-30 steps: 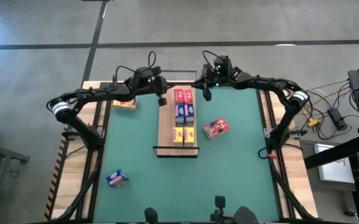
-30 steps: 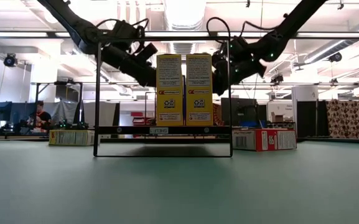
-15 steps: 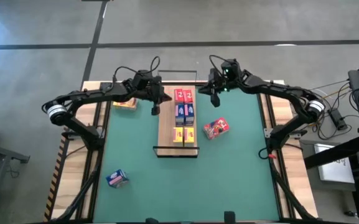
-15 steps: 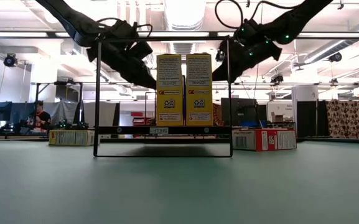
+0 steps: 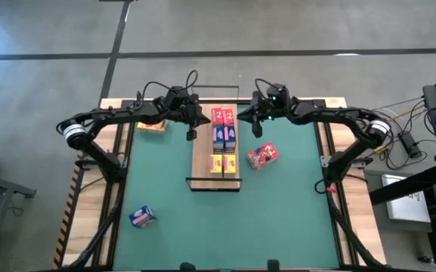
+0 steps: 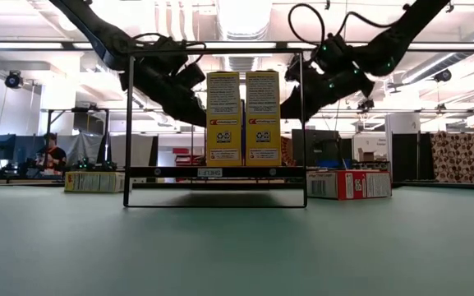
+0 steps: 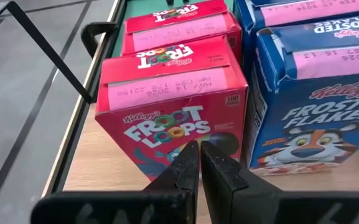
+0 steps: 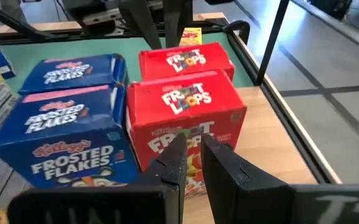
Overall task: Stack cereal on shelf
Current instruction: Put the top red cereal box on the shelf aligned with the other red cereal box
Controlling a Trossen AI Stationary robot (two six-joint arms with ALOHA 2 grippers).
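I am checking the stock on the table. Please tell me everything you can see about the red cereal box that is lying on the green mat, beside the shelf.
The red cereal box is a small printed cardboard carton, mainly red with colourful print on its upward face. It lies flat on the green mat, turned at a slant, to the right of the shelf and apart from it. In the low view it shows as a low red and white box resting on the mat. Nothing grips or touches it; it looks closed and undamaged.
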